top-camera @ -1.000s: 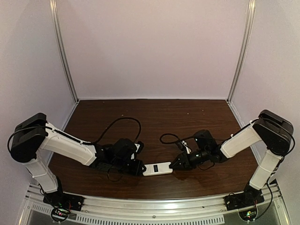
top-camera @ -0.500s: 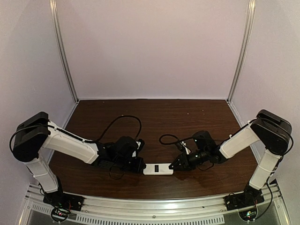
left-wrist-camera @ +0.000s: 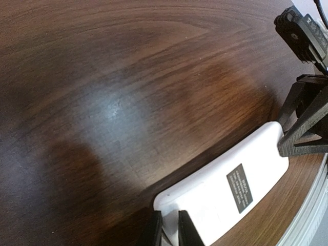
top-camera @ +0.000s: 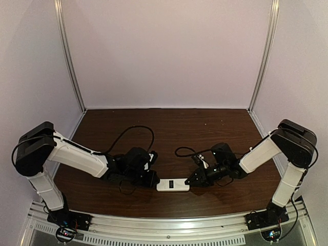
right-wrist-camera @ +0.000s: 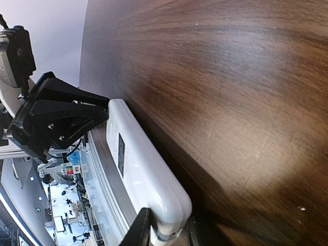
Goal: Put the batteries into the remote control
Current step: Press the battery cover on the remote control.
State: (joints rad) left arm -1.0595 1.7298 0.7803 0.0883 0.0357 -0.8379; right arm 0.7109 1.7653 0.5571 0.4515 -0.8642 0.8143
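From the overhead camera, you have the remote control (top-camera: 173, 184) lying flat near the bottom centre of the table (top-camera: 169, 128), white back up, with a small dark label showing. The left gripper (top-camera: 155, 182) meets its left end and the right gripper (top-camera: 190, 181) its right end, both low over the wood. You will not find the batteries anywhere in this view.

In the left wrist view, the remote control (left-wrist-camera: 225, 189) fills the lower right, the dark label (left-wrist-camera: 240, 187) plain on its back. Your left fingers (left-wrist-camera: 154, 230) at the bottom edge look pinched shut on the handset's near end. The right gripper sits against the far end at the right edge.

In the right wrist view, the remote control (right-wrist-camera: 138, 169) runs from centre left to the bottom, and the right fingers (right-wrist-camera: 141, 230) clamp its near end between them.

The risk is this: with both claws holding one light handset, any uneven pull could twist it loose or skid it. With neither claw free and no batteries in sight, loading waits until one lets go, and a careless release could knock the remote askew.
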